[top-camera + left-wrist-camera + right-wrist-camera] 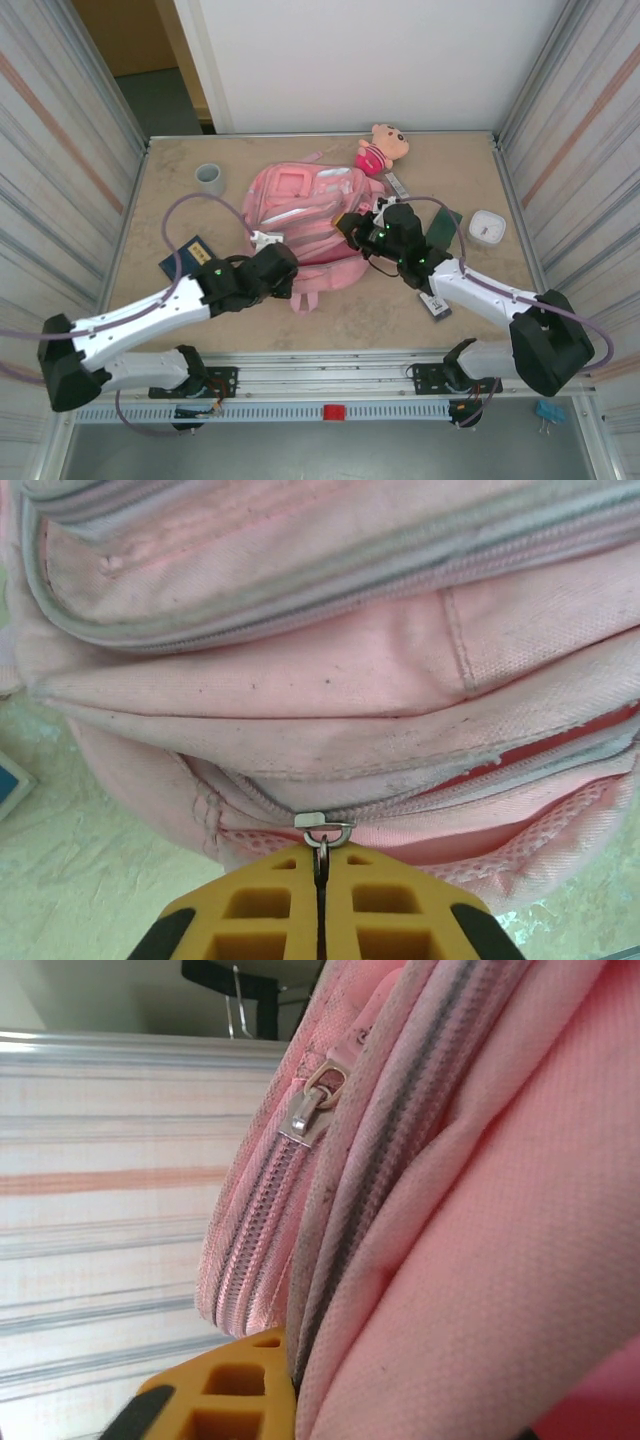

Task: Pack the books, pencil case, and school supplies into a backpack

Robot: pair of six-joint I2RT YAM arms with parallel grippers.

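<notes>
I am seeing my left gripper (320, 868) pressing its yellow fingers (296, 905) together on the metal zip pull (323, 829) at the near side of the pink backpack (300, 205), which is lying in the middle of the table (380, 312). My right gripper (350, 228) is touching the backpack's right side, and its jaws are nearly closed. A navy book (192, 250) is lying near the table's left edge.

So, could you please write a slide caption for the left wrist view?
Left gripper shut on the metal zip pull of the pink backpack.
</notes>
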